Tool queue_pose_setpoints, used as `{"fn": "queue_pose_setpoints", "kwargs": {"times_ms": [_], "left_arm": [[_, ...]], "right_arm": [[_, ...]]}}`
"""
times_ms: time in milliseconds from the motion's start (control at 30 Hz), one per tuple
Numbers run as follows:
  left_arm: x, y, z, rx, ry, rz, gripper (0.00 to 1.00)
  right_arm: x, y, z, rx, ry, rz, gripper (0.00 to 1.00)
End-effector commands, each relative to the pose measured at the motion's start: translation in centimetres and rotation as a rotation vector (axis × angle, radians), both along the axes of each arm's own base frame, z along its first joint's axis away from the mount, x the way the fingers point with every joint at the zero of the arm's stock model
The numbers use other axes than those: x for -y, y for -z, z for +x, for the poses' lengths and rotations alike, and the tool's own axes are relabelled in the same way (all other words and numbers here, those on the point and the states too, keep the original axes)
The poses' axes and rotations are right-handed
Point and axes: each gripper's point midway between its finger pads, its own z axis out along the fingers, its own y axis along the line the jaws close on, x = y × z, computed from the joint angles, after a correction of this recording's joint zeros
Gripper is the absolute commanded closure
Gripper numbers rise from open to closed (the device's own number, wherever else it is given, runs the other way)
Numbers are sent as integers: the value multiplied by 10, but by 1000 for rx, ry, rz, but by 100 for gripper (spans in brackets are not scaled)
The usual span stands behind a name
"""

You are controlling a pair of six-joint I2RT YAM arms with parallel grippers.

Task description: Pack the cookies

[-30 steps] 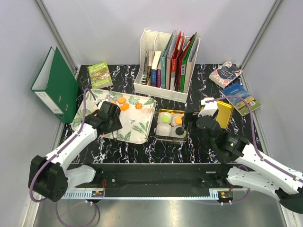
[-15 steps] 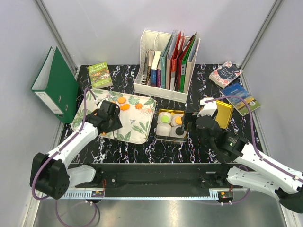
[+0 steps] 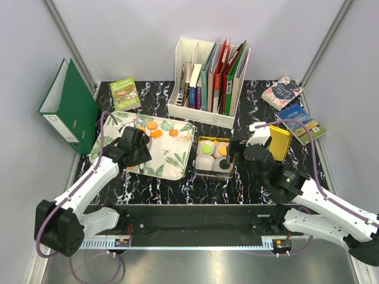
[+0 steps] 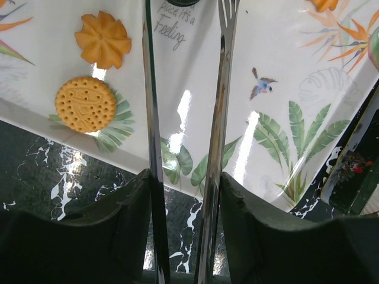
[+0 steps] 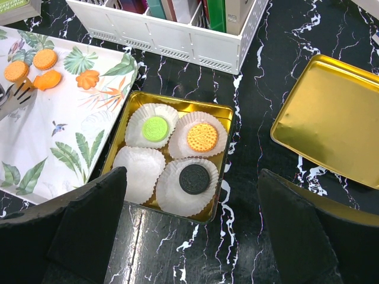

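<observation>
Several orange cookies [image 3: 153, 126] lie at the far end of a leaf-patterned tray [image 3: 173, 158]. Three of them show in the left wrist view [image 4: 86, 103]. My left gripper [image 3: 136, 148] hangs over the tray, shut on metal tongs [image 4: 219, 89]. The tongs' forked tip [image 5: 15, 97] is empty, next to the orange cookies. A gold tin [image 5: 228, 127] holds four paper cups: a green cookie [image 5: 156, 128], an orange cookie [image 5: 202, 136], a black cookie [image 5: 194, 178] and one empty cup [image 5: 138, 168]. My right gripper [image 5: 192, 177] hovers open above the tin.
The gold lid [image 5: 331, 124] lies right of the tin. A white file rack [image 3: 207, 80] with books stands behind. A green binder [image 3: 71, 106] leans at the left wall. Books lie at the back left [image 3: 125, 93] and far right [image 3: 293, 103].
My left gripper with the tongs has stayed in place over the tray. The right arm has barely moved.
</observation>
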Motion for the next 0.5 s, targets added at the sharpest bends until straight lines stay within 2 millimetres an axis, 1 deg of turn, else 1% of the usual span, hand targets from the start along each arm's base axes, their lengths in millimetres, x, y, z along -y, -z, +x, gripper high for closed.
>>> {"fn": "queue_pose_setpoints", "kwargs": {"times_ms": [0, 233, 333, 467], "left_arm": [[1, -16, 6, 44, 17, -12, 50], [2, -3, 6, 10, 18, -5, 51], [2, -1, 7, 6, 17, -8, 52], [5, -5, 6, 16, 27, -19, 58]], "right_arm": [[-8, -13, 3, 29, -15, 39, 0], [-6, -15, 3, 38, -16, 40, 0], [-5, -16, 3, 42, -13, 38, 0], [-6, -15, 3, 39, -12, 36, 0]]}}
